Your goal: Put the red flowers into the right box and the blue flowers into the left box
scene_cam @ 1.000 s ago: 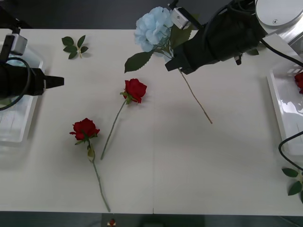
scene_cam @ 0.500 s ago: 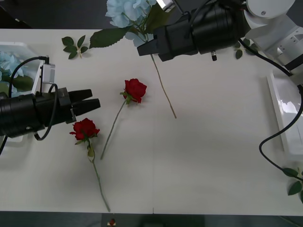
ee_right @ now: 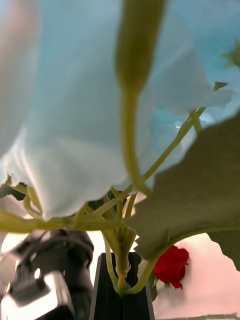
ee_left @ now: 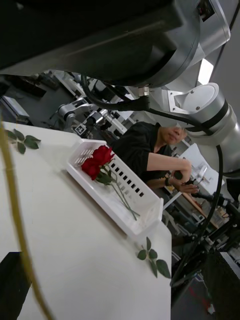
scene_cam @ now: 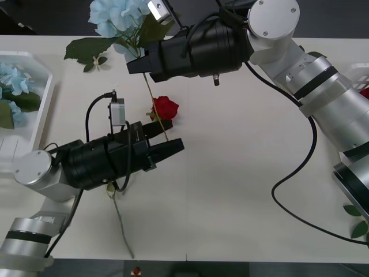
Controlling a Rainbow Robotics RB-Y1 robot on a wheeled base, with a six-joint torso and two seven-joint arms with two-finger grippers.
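Observation:
My right gripper reaches across to the back left, shut on the stem of a blue flower held above the table. Its thin stem hangs down towards my left gripper, which stands open at mid-table. In the right wrist view the black fingers clamp the stem under the pale bloom. One red flower lies just beyond the left gripper. Another is hidden under the left arm, with only its stem showing. The left box holds blue flowers. The right box holds red flowers.
A green leaf sprig lies at the back left under the carried flower, another at the table's front right edge. A person sits beyond the table behind the right box. Bare tabletop lies between the left gripper and the right box.
My right arm has carried the blue flower leftward along the back of the table. My left arm has swung out to the right over the roses, covering one bloom.

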